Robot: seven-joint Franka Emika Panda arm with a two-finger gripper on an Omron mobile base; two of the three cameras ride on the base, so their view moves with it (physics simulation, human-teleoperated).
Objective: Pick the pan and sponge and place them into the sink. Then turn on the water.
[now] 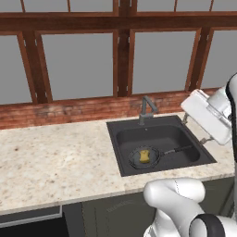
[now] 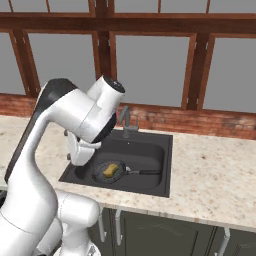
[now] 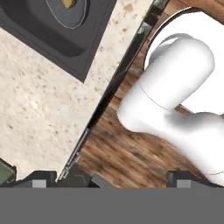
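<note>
Tool (image 3: 109, 177): seen in the hand view as two dark finger tips set far apart at the bottom edge, so the jaws are spread wide; nothing is held between them; counter edge and wooden floor are seen beyond them.
Counter (image 1: 60, 157): speckled beige stone; the sink is set into it, with bare stone to either side of the sink.
Sink (image 1: 194, 146): dark grey rectangular basin sunk in the counter, below the middle window post.
Pan (image 1: 137, 163): small, round and dark; laid flat on the sink floor, toward the front left part of the sink as seen in the left base view; its thin handle (image 1: 178, 150) is pointed toward the right wall of the sink.
Sponge (image 1: 144, 156): mustard yellow; laid inside the pan, well within its rim, so both are inside the sink.
Faucet (image 1: 147, 109): grey and angular; mounted at the back rim of the sink, with its spout reaching over the sink; no stream is seen under it.
Brick ledge (image 1: 69, 110): a low red course behind the sink.
Windows (image 1: 76, 62): grey panes in dark wooden frames above the brick ledge.
</note>
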